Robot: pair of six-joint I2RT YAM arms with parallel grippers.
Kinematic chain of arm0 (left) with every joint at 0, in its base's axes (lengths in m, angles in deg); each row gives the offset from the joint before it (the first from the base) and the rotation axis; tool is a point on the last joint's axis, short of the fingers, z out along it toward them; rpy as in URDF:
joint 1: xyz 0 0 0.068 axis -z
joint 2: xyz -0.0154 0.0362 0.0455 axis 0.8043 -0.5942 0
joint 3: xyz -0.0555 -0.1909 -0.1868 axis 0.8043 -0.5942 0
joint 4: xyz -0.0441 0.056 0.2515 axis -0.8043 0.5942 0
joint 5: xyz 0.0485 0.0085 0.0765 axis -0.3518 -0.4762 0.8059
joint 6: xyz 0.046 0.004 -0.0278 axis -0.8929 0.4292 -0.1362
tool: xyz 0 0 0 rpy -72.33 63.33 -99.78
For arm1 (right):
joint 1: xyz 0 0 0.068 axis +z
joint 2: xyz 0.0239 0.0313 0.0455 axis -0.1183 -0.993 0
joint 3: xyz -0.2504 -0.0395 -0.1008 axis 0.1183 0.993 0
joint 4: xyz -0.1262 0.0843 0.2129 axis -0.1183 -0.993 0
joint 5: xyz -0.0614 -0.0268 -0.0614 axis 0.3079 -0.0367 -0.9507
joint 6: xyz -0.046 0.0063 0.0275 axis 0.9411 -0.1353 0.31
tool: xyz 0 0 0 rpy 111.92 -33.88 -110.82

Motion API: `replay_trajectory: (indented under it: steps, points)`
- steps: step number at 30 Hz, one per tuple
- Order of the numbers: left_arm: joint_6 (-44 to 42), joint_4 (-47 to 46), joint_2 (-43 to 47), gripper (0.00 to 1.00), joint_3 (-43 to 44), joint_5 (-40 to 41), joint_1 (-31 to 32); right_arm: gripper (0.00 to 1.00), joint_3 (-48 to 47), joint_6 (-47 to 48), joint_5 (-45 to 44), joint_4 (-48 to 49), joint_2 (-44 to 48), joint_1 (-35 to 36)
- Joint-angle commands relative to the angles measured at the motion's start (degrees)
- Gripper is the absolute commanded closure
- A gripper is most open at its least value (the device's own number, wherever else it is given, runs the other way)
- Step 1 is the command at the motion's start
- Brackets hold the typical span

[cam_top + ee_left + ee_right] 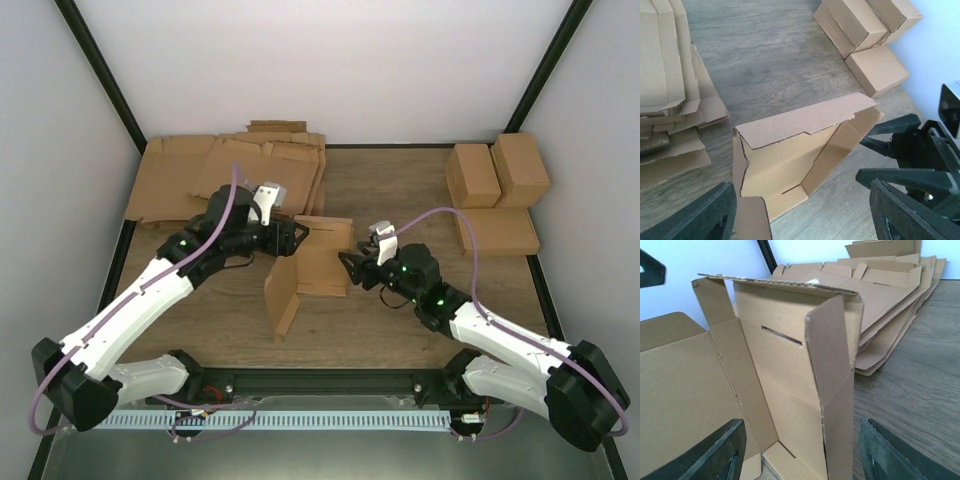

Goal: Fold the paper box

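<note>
The paper box [313, 262] stands half-folded in the middle of the table, one wall upright and a side panel swung out toward the near left. My left gripper [298, 238] is open at the box's far left corner. In the left wrist view the box [805, 145] lies ahead of the left gripper [800, 225], and a flap reaches down beside the left finger [700, 215]. My right gripper [352, 265] is open at the box's right side. In the right wrist view the box's upright wall [790, 380] stands between the spread fingers of the right gripper [805, 460], and neither finger touches it.
A pile of flat cardboard sheets [230, 175] lies at the back left, close behind the left arm. Three folded boxes [495, 175] sit at the back right. Dark frame posts rise at both back corners.
</note>
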Motion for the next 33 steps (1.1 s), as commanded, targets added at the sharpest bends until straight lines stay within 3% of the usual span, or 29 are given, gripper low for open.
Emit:
replay_trajectory:
  steps: [1, 8, 14, 24, 31, 33]
  points:
    - [0.78, 0.31, 3.93, 0.22, -1.57, -0.76, -0.26, 0.36, -3.16, -0.11, 0.53, -2.16, 0.94, 0.35]
    - [-2.87, 7.68, 4.52, 0.18, -0.73, 0.40, -0.26, 0.38, -3.53, 0.11, 1.15, -2.89, 0.78, 0.35]
    - [-1.42, 8.00, 7.97, 0.18, -2.88, 0.02, -0.26, 0.37, -3.23, 0.28, 1.16, -3.73, 1.11, 0.35]
    - [0.33, 10.31, 9.62, 0.16, -2.54, 1.91, -0.34, 0.10, -4.55, 2.89, 1.04, -8.78, 4.70, 0.37]
    - [0.42, 9.21, 8.19, 0.40, -1.26, -1.58, -3.65, 0.08, -9.65, 10.07, 1.50, -13.97, 6.85, 0.36]
    - [0.36, 8.35, 7.39, 0.42, -1.35, -3.40, -4.11, 0.09, -12.78, 12.68, 1.98, -15.81, 5.22, 0.35]
